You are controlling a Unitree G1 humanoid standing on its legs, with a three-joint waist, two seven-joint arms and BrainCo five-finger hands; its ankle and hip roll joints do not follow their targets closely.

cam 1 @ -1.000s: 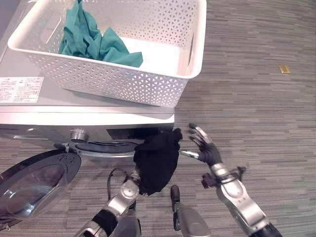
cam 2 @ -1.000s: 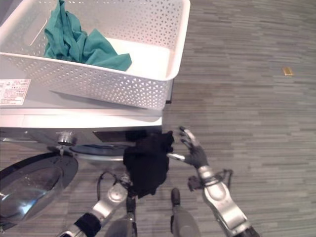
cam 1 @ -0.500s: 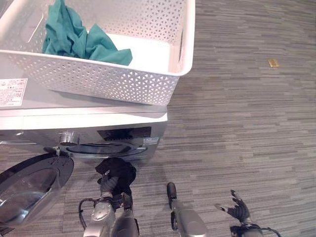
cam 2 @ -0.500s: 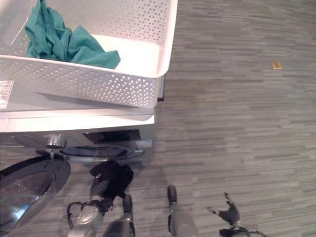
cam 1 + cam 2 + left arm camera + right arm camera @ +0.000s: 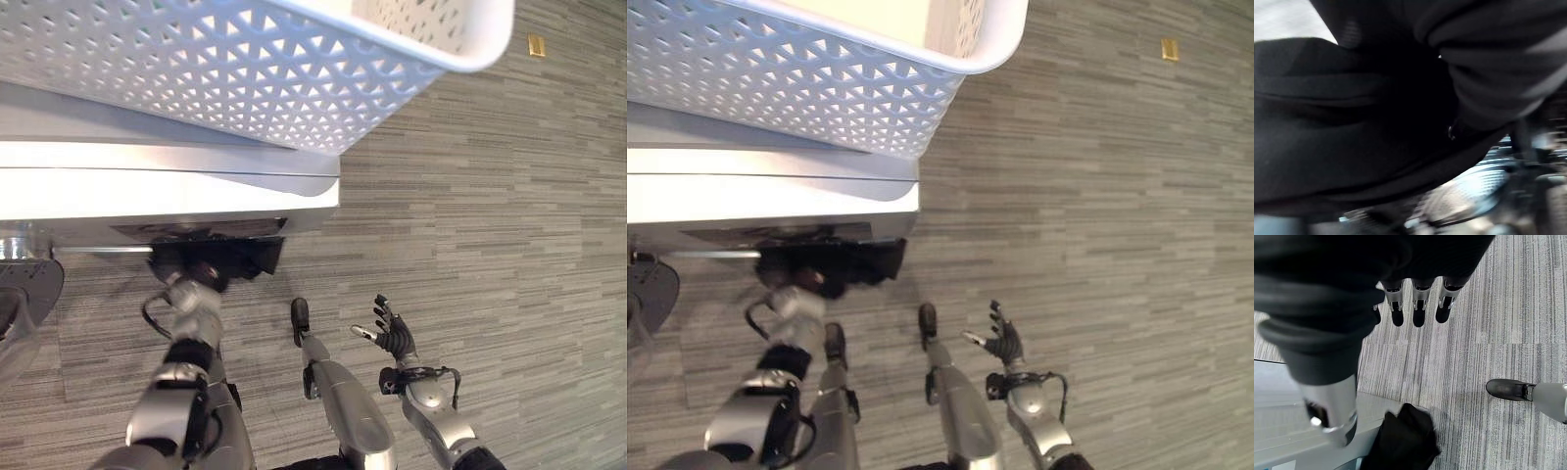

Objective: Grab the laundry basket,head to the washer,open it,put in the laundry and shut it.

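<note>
- Black garment [image 5: 220,257]: one piece, bunched just under the washer's front top edge, at the door opening. It also shows in the right wrist view [image 5: 1403,440], against the washer front.
- Left hand [image 5: 193,284]: pushed up into the black garment; fingers nearly closed, gripping the cloth.
- Right hand [image 5: 392,335]: held over the floor, well apart from the washer, fingers straight and spread, holding nothing. Right wrist view agrees [image 5: 1418,308].
- Washer [image 5: 167,186]: one unit; its flat top's right corner ends just above the garment.
- Washer door [image 5: 24,294]: swung open at the left edge of view, round.
- Laundry basket [image 5: 245,78]: one, white, perforated, sitting on the washer top, its right corner overhanging the top's edge.
- Floor [image 5: 490,245]: grey striped carpet, wide open room to the right of the washer.
- One small yellow-brown object [image 5: 536,44] lies on the floor far to the right.
</note>
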